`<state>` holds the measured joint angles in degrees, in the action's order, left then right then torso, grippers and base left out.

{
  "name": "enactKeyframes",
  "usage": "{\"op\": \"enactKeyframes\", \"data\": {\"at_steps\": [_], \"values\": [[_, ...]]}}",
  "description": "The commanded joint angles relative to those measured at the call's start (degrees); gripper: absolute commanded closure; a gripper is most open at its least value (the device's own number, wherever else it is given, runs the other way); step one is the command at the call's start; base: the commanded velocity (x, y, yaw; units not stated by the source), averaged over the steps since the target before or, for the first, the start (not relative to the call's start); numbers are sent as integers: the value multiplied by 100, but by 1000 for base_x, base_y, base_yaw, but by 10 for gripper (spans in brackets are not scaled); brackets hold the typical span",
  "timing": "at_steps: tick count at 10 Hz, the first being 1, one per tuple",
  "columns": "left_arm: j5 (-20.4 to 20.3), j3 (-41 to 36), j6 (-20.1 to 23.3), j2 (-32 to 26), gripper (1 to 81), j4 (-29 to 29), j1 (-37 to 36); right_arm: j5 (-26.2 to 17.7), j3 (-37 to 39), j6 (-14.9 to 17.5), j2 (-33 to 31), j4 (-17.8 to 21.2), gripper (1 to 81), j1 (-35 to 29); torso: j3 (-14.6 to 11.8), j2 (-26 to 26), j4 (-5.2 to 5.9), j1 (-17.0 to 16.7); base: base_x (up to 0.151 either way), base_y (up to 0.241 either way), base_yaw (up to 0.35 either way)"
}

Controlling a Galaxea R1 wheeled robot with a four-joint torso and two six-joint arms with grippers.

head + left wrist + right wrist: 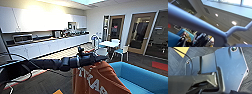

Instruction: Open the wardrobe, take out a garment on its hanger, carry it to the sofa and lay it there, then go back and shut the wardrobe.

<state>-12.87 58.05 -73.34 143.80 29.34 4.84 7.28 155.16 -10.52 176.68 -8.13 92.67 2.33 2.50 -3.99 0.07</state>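
The rust-orange garment (100, 80) with white lettering hangs low in the middle of the head view, from the end of my left arm. My left gripper (98, 58) is at the garment's neck, shut on the hanger. Close to the left wrist camera, the hanger (205, 28) shows as a thick pale bar with a bend. The bright blue sofa (142, 77) lies just right of the garment, its seat below the hem. Part of the sofa (173, 38) also shows in the left wrist view.
A long white kitchen counter (50, 45) runs along the left wall. A white table (110, 44) with blue chairs stands ahead, wooden doors (138, 32) behind it. Dark carpet with a yellow patch (181, 50) lies under the right arm.
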Motion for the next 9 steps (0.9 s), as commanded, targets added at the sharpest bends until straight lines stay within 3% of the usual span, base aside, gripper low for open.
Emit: {"op": "enactKeyframes", "data": {"at_steps": [1,9], "values": [[-427,-74,118,-17,811,123,-1059,-297,-66,33,81,-57,10,-227,0,0,0,0,0,0,-281],[-418,-110,118,-43,811,186,-989,-297,-66,33,81,-49,10,-227,0,0,0,0,0,0,-281]]}}
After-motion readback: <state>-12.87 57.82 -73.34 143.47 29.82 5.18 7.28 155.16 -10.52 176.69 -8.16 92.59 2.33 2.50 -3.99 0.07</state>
